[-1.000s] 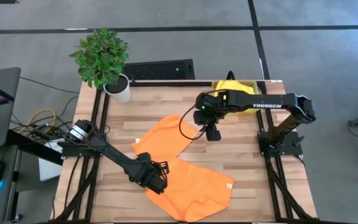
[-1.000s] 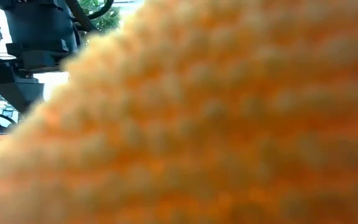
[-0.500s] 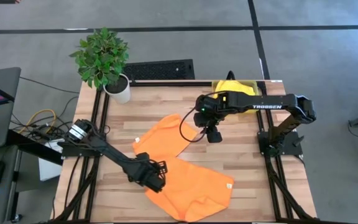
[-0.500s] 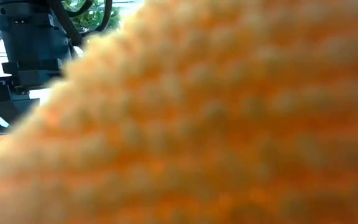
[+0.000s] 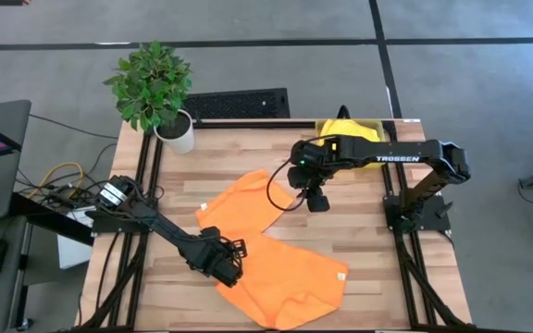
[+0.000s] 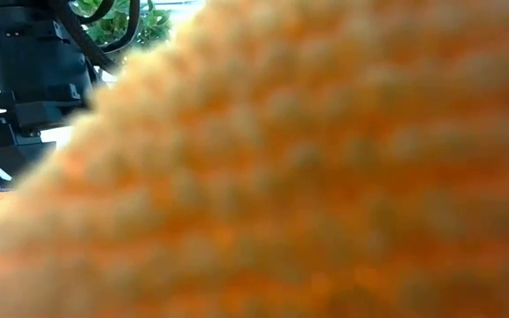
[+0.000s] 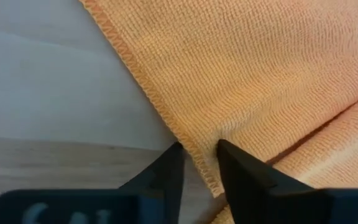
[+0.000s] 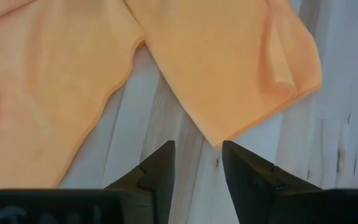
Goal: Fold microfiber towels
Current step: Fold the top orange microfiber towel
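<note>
Two orange towels lie spread on the wooden table: one in the middle (image 5: 243, 202), one at the near edge (image 5: 290, 277), rumpled; the near one fills the low view (image 6: 325, 177). My left gripper (image 5: 225, 265) is low at the middle towel's left edge and closing on it (image 7: 199, 167). My right gripper (image 5: 315, 200) hovers right of the middle towel, narrowly open and empty, with an orange towel corner (image 8: 217, 140) just ahead of its fingers. Something yellow (image 5: 348, 129) sits at the far edge. The pink towel is out of view. My left gripper has the middle orange towel's stitched left edge (image 7: 194, 155) between its two fingers, coming from above and pointing down, the fingers across the hem. The cloth puckers beside one finger (image 7: 229, 165). The towel lies on the table; how many layers are held, I cannot tell.
A potted plant (image 5: 155, 88) stands at the far left corner and a black grille (image 5: 239, 104) lies behind the far edge. Bare wood shows between the towels and along the right side (image 5: 359, 222).
My left gripper has lowered slightly at the middle towel's edge. The towels lie as before.
</note>
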### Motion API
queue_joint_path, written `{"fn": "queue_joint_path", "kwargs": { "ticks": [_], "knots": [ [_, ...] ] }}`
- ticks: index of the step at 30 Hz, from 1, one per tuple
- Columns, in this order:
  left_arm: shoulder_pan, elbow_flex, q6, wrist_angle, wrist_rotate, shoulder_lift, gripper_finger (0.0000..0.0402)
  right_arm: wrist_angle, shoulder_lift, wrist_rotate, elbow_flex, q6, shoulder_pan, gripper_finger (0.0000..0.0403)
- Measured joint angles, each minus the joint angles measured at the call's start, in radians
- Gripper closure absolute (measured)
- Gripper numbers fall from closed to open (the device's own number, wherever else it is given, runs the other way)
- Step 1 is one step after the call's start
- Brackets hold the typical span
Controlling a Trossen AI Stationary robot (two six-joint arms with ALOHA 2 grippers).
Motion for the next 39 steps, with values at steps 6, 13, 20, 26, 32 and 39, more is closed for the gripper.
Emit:
{"fn": "queue_joint_path", "kwargs": {
  "ticks": [6, 13, 20, 26, 32, 39],
  "knots": [
    [0.002, -0.004, 0.035, -0.016, -0.019, 0.003, 0.0385, 0.019, 0.000, 0.000, 0.000, 0.000, -0.001, 0.0248],
    [-0.017, 0.001, 0.035, -0.037, -0.052, -0.009, 0.0399, 0.020, 0.000, 0.004, 0.000, 0.000, -0.002, 0.0248],
    [0.029, 0.031, 0.200, -0.058, -0.033, -0.057, 0.0401, 0.012, -0.005, 0.004, 0.000, 0.005, -0.023, 0.0248],
    [0.171, 0.045, 0.503, 0.027, 0.004, -0.057, 0.0401, -0.011, -0.015, 0.004, 0.000, 0.007, -0.054, 0.0248],
    [0.323, 0.046, 0.776, 0.181, 0.035, -0.057, 0.0401, -0.039, -0.038, 0.005, 0.000, 0.002, -0.083, 0.0248],
    [0.463, 0.146, 1.015, 0.148, 0.062, -0.060, 0.0401, -0.061, -0.082, 0.007, 0.000, 0.000, -0.120, 0.0248]
  ]
}}
